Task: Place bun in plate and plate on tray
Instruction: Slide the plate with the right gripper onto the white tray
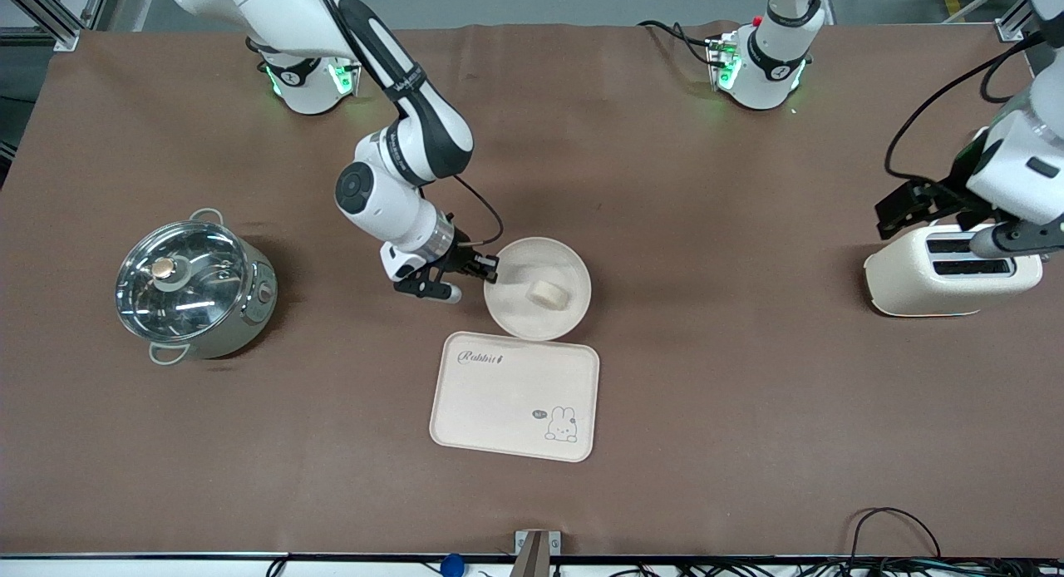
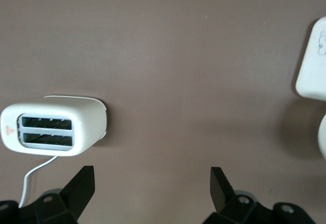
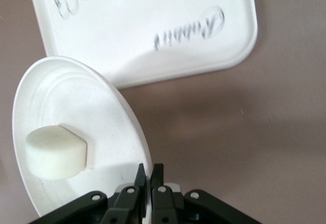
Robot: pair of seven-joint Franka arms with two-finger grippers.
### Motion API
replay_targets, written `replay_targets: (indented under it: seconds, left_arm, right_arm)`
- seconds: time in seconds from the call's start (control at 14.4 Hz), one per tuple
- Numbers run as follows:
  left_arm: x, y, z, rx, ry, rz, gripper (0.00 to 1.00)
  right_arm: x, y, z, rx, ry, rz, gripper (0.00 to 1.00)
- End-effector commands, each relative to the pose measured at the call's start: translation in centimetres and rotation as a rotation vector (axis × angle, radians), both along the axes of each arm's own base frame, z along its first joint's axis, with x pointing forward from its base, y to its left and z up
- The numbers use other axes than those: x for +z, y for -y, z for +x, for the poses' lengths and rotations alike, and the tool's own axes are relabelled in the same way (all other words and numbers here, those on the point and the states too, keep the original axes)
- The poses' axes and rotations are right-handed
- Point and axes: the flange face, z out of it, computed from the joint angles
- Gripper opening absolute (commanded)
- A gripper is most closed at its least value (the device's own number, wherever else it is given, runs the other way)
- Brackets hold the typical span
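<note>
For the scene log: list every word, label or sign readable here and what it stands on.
"Rabbit", in script: on the tray, at the corner nearest the plate.
Small speech bubble beside the rabbit drawing on the tray: too small to read.
Red warning triangle: on the toaster, beside its slots.
Lettering on the right arm's black sleeve: too small to read.

Robot lab: aluminium framing (image 1: 50, 16) (cabled bench).

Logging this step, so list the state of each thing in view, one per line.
bun: lying in the plate
plate: on the table, rim pinched by the right gripper
tray: bare, beside the plate
right gripper: shut on the plate rim
left gripper: open, over the toaster
toaster: slots empty
pot: lid on
</note>
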Motion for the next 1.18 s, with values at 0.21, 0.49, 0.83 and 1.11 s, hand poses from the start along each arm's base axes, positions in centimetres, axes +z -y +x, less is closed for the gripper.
replay_targets:
  seconds: [0.21,0.49,0.83,1.11]
  left_arm:
    - [1.2,0.2,-3.9,-0.071,-0.026,-0.029,1.00]
    - [1.6,-1.1,-4.8,-0.116,-0.028,-0.039,1.00]
    - [1.6,-0.8,-4.6,-0.120,-0.024,-0.063,1.00]
    - [1.5,-0.8,-4.5,-0.132,-0.029,-0.063,1.00]
  right_arm:
    - [-3.6,1.4,8.1,-0.004,0.061,0.027,0.00]
    - [-6.3,2.4,9.6,-0.002,0.062,0.012,0.00]
    - [-7.6,3.3,10.9,-0.030,0.063,0.014,0.00]
    - [-7.8,3.8,12.0,-0.047,0.075,0.022,0.00]
